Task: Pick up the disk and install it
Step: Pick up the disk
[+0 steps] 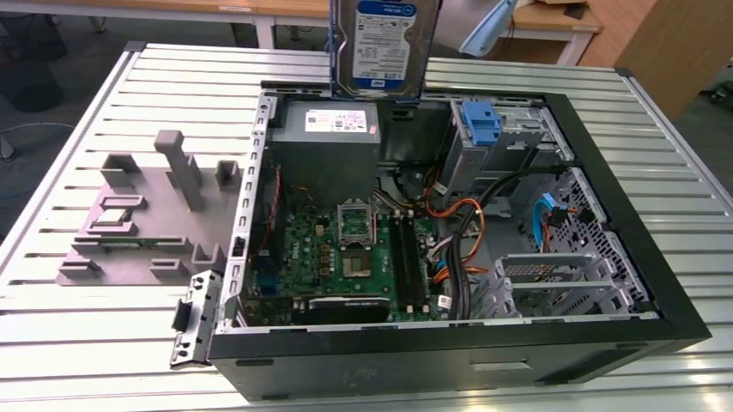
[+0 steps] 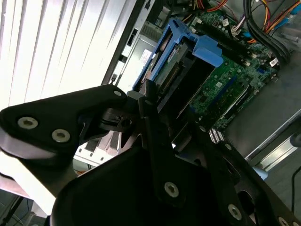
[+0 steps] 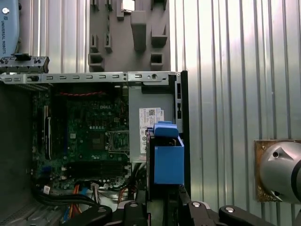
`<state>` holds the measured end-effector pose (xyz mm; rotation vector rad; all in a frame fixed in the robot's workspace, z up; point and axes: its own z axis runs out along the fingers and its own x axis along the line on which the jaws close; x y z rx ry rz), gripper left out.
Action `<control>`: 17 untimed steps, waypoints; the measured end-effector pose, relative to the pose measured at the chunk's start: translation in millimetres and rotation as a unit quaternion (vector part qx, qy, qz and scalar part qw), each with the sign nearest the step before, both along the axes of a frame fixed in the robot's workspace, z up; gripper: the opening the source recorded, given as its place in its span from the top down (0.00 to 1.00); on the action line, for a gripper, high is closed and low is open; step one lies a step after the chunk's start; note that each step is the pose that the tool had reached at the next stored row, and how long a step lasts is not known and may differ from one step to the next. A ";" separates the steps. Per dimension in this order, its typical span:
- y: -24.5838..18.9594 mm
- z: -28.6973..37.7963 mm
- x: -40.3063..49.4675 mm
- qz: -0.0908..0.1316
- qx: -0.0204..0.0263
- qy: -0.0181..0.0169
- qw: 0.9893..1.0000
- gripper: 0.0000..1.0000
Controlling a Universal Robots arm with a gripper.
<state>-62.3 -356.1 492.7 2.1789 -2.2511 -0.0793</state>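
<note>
The disk (image 1: 384, 43) hangs upright above the far edge of the open computer case (image 1: 641, 257), its blue-and-white label facing the exterior view. Blue carrier rails run round its edges. In the second wrist view my gripper (image 2: 164, 106) is shut on the disk (image 2: 181, 66), whose connector edge points up toward the camera. The first wrist view shows the disk (image 3: 165, 157) edge-on above the power-supply box (image 3: 150, 125), with my gripper (image 3: 162, 207) clamped on it.
Inside the case lie the motherboard (image 1: 343, 249), the grey power-supply box (image 1: 326, 129), orange and black cables (image 1: 458, 232) and drive bays holding a bare blue bracket (image 1: 483, 120). A grey fixture (image 1: 149, 215) stands on the slatted metal table (image 1: 69, 343) at the exterior view's left.
</note>
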 end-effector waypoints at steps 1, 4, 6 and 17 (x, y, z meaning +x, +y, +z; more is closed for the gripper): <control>0.0 -0.1 2.9 0.000 0.000 0.000 1.000 0.65; 0.0 -0.2 10.8 0.000 0.000 0.000 1.000 0.65; 0.0 -0.3 15.8 0.000 0.000 0.000 1.000 0.65; 0.0 -0.6 39.1 0.000 0.000 0.000 1.000 0.65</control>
